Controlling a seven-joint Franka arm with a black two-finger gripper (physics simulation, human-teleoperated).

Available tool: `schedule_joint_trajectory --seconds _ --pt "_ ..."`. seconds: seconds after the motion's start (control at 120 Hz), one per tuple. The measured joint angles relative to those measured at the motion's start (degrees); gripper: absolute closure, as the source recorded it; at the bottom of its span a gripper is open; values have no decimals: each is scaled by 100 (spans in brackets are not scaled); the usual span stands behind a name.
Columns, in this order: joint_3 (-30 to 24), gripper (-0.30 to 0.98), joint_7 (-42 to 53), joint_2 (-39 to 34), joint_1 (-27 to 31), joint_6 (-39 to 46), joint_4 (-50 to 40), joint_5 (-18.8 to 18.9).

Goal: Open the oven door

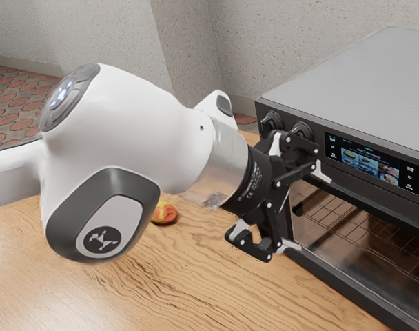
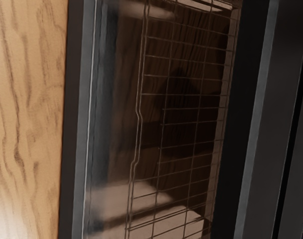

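Partly hidden, the oven (image 1: 354, 83) stands behind spread jaws (image 1: 310, 213).

The location was kitchen-like: an oven (image 1: 361, 76) stood on a wooden table (image 1: 189, 283) with red produce (image 1: 165, 213); patterned tiles (image 1: 16, 103) covered the far floor.

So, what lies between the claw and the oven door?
No object that I can see: the wrist view shows a bare stretch from the claw to the oven door.
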Motion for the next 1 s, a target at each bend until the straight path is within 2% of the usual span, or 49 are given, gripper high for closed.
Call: schedule_joint_trajectory --seconds 1.0 --pt "154 0 -346 818 59 -21 540 -50"
